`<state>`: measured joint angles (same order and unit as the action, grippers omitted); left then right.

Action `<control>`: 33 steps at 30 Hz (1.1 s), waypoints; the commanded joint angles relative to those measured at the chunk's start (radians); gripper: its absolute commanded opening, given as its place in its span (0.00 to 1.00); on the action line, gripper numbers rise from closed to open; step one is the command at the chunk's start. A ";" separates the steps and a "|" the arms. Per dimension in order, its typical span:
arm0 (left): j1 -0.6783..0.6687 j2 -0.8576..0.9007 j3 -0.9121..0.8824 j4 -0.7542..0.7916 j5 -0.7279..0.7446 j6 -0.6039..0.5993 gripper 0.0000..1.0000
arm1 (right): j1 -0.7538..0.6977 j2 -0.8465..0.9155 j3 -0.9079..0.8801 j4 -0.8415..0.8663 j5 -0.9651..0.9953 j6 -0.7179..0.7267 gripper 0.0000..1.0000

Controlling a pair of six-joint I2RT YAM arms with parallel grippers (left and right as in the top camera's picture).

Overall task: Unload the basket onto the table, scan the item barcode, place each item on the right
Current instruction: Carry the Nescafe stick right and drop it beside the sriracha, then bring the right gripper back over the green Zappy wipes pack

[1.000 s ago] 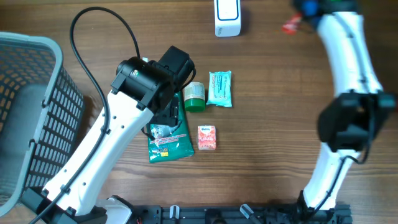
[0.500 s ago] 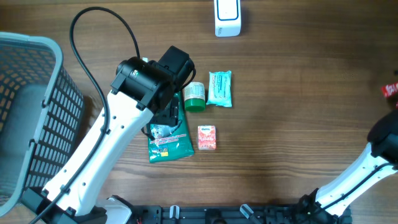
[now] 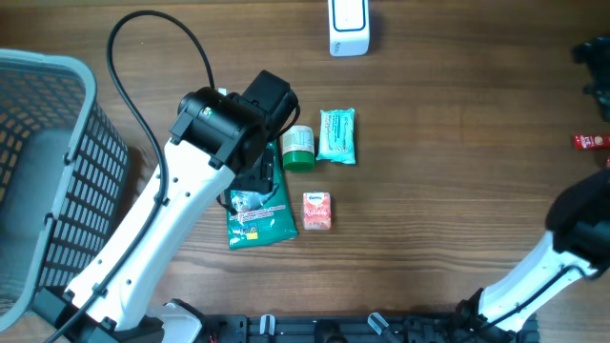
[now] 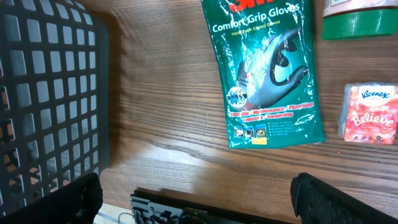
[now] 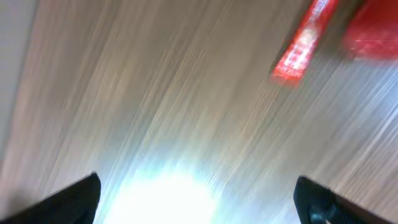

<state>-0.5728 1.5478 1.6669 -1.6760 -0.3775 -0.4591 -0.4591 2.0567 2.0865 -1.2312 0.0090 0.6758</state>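
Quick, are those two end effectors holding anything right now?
Left end effector: open, holding nothing.
Right end effector: open, holding nothing; the red packet lies apart from it.

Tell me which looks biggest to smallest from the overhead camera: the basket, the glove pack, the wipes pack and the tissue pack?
1. basket, by far, even cut off by the edge.
2. glove pack, though the left arm hides part.
3. wipes pack.
4. tissue pack, the smallest.

Green glove packet (image 4: pixel 270 74), grey mesh basket (image 3: pixel 95 171)
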 commanded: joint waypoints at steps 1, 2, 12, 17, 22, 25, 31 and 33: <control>0.003 -0.017 -0.002 0.000 -0.017 -0.017 1.00 | 0.130 -0.032 0.019 -0.126 -0.150 0.010 1.00; 0.003 -0.017 -0.002 0.000 -0.017 -0.017 1.00 | 0.173 -0.032 0.012 -0.166 -0.147 0.005 1.00; 0.003 -0.017 -0.002 0.000 -0.017 -0.017 1.00 | 0.596 -0.032 -0.086 -0.131 -0.239 -0.021 1.00; 0.003 -0.017 -0.002 0.000 -0.017 -0.017 1.00 | 0.719 -0.032 -0.098 -0.097 -0.236 -0.023 1.00; 0.003 -0.017 -0.002 0.000 -0.017 -0.017 1.00 | 0.748 -0.032 -0.099 -0.089 -0.237 -0.090 1.00; 0.003 -0.017 -0.002 0.000 -0.017 -0.017 1.00 | 0.767 -0.032 -0.116 -0.001 -0.242 -0.192 1.00; 0.003 -0.017 -0.002 0.000 -0.017 -0.017 1.00 | 0.821 -0.031 -0.272 0.283 -0.243 -0.336 0.87; 0.003 -0.017 -0.002 0.000 -0.017 -0.017 1.00 | 0.821 -0.031 -0.314 0.339 -0.227 -0.333 0.84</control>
<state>-0.5728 1.5478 1.6669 -1.6760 -0.3775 -0.4591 0.3561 2.0270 1.8351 -0.9375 -0.2283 0.3904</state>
